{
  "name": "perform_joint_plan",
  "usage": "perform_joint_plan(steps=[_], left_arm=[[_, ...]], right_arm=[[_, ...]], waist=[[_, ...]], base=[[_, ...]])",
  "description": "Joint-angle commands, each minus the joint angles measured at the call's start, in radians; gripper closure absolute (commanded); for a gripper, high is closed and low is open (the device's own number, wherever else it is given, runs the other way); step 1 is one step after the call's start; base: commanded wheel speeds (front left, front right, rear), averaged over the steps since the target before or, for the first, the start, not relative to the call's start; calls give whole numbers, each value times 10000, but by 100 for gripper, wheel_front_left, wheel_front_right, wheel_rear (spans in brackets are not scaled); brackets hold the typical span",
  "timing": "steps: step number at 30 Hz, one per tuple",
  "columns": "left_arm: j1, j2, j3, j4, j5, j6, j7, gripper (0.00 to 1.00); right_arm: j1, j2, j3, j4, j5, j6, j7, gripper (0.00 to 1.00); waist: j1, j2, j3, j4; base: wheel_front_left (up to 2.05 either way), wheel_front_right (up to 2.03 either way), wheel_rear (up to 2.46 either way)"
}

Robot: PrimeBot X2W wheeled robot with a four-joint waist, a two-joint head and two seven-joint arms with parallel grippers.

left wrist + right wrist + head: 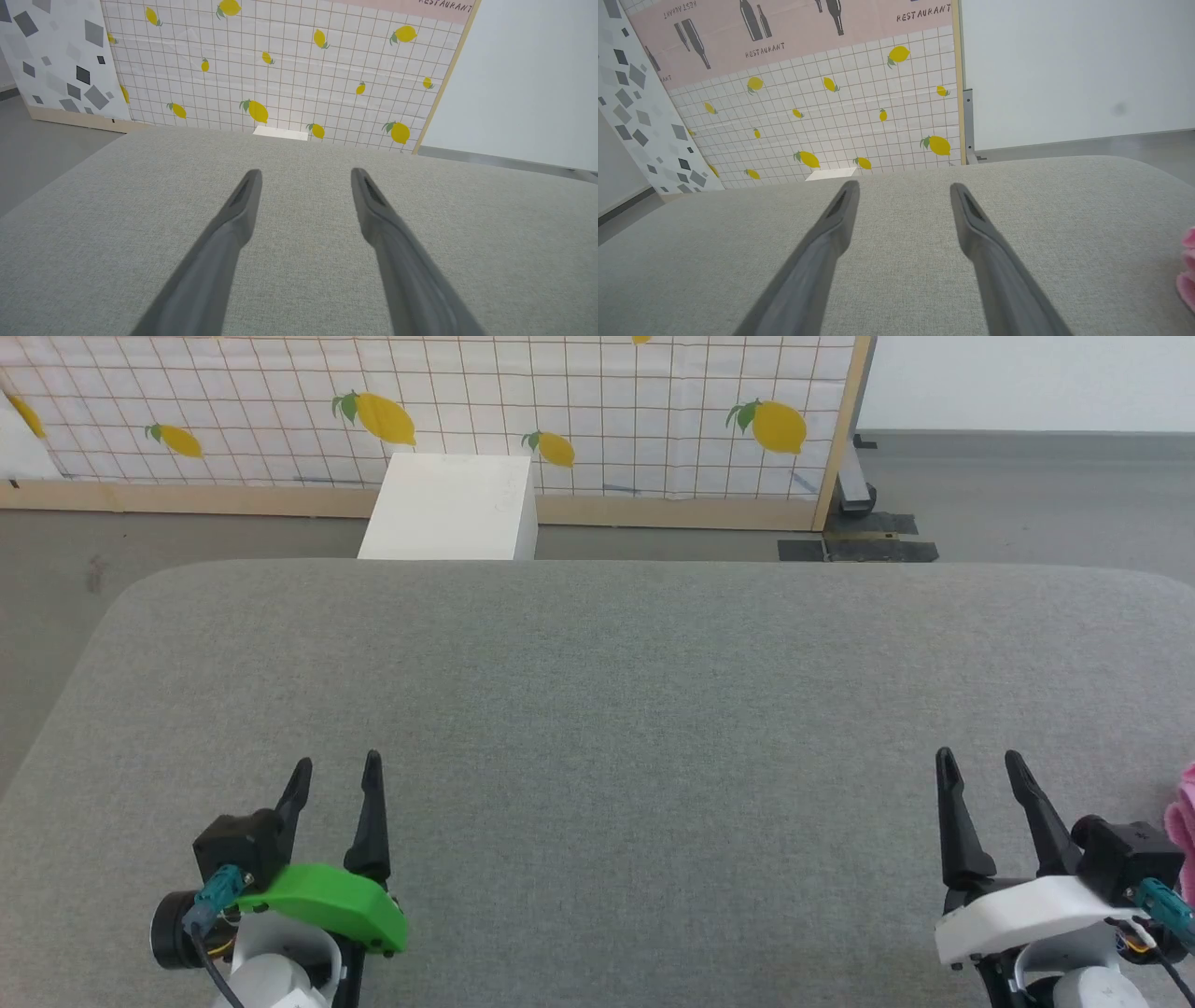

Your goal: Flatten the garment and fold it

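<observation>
A sliver of the pink garment (1184, 831) shows at the head view's right edge, just right of my right gripper; most of it is cut off. Its folds (1187, 270) also peek in at the right edge of the right wrist view. My right gripper (980, 765) stands open over the grey table near the front right, nothing between its fingers (976, 224). At the front left my left gripper (338, 767) is open too, its fingers (245, 200) spread above bare cloth.
The grey fabric table (616, 709) has rounded far corners. Behind it stand a white box (453, 509) and a lemon-patterned screen (429, 401) on a grey floor, with black tape (859, 549) at the screen's foot.
</observation>
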Motion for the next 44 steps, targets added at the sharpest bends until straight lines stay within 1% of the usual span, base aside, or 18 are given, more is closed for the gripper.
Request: perform_joint_plan(steps=[1, 4, 5, 9, 44], left_arm=[[29, -42, -16, 20, -64, 1, -25, 0], [-22, -44, -1, 39, -65, 7, -35, 0], [-2, -3, 10, 31, -24, 1, 3, 100], [-1, 0, 22, 28, -19, 0, 8, 100], [377, -566, 649, -793, 1269, -233, 743, 100]], right_arm=[[40, 1, 7, 10, 87, -15, 30, 0], [12, 1, 28, 10, 106, -15, 29, 0], [-1, 0, 22, 3, 13, 0, 16, 100], [-1, 0, 21, 1, 3, 0, 18, 100], [108, 0, 247, -590, -620, -4, 626, 100]], waist=[[0, 0, 27, 7], [0, 0, 40, 5], [0, 0, 38, 5], [0, 0, 39, 4], [0, 0, 80, -54]], base=[[0, 0, 0], [0, 0, 0], [0, 0, 0], [0, 0, 0], [0, 0, 0]])
